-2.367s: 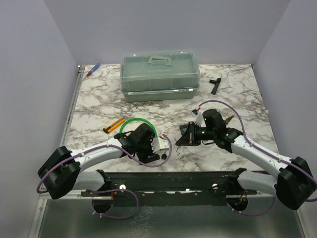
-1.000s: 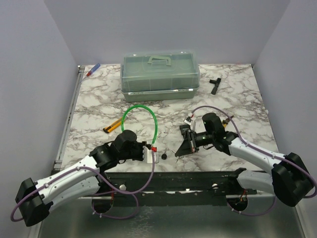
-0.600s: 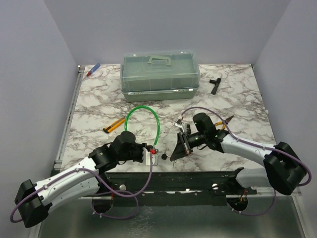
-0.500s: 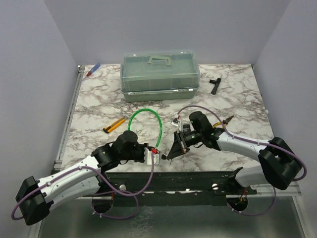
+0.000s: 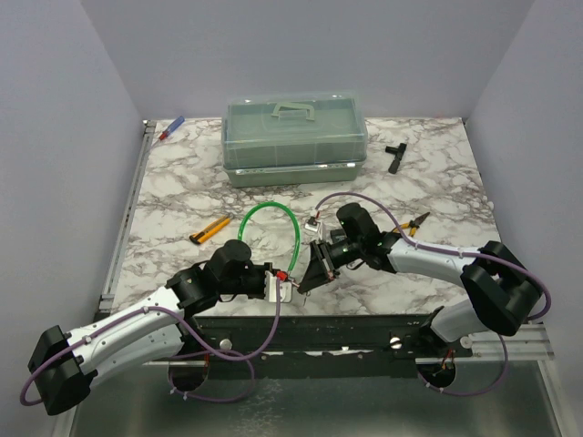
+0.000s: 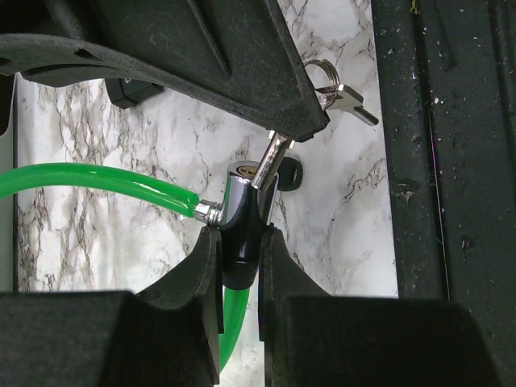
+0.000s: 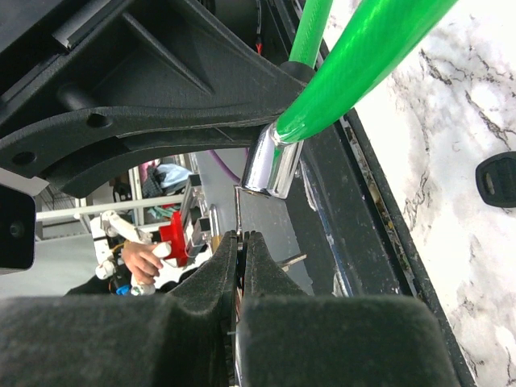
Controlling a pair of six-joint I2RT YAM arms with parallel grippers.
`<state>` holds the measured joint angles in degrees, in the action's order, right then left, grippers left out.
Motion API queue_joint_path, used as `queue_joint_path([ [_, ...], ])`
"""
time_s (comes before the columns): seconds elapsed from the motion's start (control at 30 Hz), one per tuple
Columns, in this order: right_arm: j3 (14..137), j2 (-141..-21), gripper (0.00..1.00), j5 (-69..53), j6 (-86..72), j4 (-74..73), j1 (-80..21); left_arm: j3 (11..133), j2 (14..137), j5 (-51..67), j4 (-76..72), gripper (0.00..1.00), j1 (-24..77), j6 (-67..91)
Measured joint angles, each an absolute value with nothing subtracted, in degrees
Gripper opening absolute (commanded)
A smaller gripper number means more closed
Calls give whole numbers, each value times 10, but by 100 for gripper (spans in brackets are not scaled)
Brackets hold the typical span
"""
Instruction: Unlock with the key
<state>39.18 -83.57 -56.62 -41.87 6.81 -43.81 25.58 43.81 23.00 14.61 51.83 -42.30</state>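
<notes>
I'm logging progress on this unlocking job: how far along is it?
Done: the left tool clamps the chrome lock barrel, and the right tool pinches the key. In hand: the key's blade tip meets the barrel's end; how deep it sits is unclear. Left: seat it fully, turn it, and release the green cable, which is joined to the barrel.
</notes>
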Motion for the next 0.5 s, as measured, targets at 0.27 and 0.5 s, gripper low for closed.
queue_joint_path([
  [0.27,381,-824,0,-565,-422,73,-438,256,436,230,142,0,518,-423],
  [0.5,378,-808,0,-562,-422,73,-438,256,432,230,142,0,518,-423],
])
